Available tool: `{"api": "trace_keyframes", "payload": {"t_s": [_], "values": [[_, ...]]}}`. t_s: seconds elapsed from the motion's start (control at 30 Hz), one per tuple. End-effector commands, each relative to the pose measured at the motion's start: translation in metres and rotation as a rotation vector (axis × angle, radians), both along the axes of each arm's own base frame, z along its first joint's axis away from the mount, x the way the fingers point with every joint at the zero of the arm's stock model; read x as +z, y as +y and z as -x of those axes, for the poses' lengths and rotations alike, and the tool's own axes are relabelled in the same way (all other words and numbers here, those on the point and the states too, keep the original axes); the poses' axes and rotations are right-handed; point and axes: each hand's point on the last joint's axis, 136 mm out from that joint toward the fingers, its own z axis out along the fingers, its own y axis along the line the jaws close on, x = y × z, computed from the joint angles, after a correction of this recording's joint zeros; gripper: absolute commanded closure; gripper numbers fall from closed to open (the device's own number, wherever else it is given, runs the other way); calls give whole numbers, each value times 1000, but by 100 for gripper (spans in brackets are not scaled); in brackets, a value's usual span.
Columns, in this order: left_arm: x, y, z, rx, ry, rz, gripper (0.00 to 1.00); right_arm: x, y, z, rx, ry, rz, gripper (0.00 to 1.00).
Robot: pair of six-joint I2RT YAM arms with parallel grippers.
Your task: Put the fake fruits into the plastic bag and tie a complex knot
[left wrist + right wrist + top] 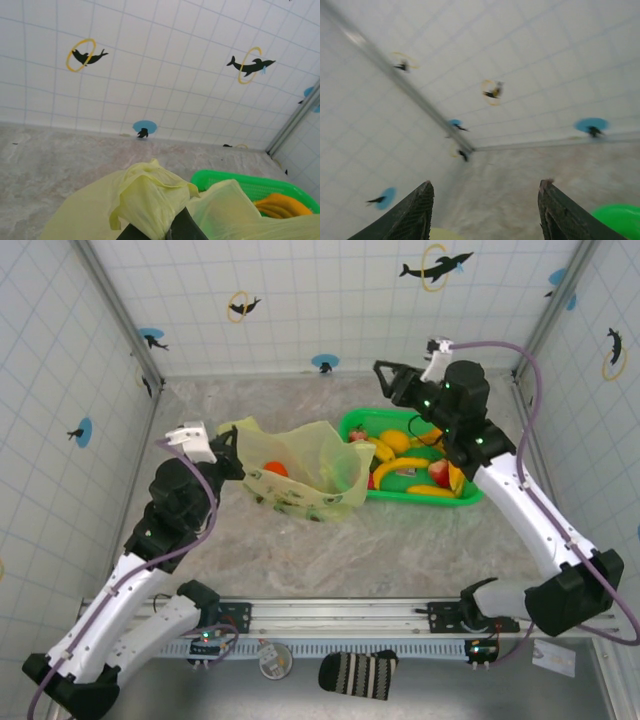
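My left gripper (230,452) has its fingers (186,228) pinched on a bunched corner of the plastic bag (305,475). In the left wrist view the finger tips are cut off at the bottom edge, and the yellow-green film is heaped over them. The bag is held up by that corner, touching the green basket (410,496). One orange fruit (275,469) shows through the bag. The other fake fruits (398,443) sit in the basket, partly hidden by my right arm (520,490), so I cannot count them. My right gripper (384,376) hangs above the basket's far edge, its fingers (415,212) wide apart and holding nothing. The right wrist view is blurry.
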Motion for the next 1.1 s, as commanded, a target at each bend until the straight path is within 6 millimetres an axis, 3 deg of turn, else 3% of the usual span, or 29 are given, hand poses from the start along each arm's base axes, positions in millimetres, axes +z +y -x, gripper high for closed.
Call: {"api": "trace_keyframes", "payload": {"t_s": [0.0, 0.1, 0.23, 0.4, 0.5, 0.63, 0.77, 1.07], "values": [[22, 16, 4, 74, -36, -11, 100, -94, -44, -2, -153, 206, 206, 43], [25, 24, 6, 104, -41, -28, 100, -140, -59, 0, -164, 307, 279, 43], [29, 31, 7, 140, -47, -71, 100, -195, -59, 6, -125, 434, 359, 41], [37, 37, 11, 159, -65, -87, 100, -242, -50, 14, -74, 530, 361, 36], [31, 33, 11, 135, -45, -97, 100, -264, -43, 15, -53, 583, 336, 31], [12, 13, 11, 31, -26, -85, 100, -284, -28, 12, -7, 631, 279, 23], [-4, -3, 12, -50, -6, -67, 100, -296, -19, -1, 5, 654, 233, 22], [-18, -27, 24, -215, -24, -75, 100, -308, -10, -36, 2, 655, 100, 37]]}}
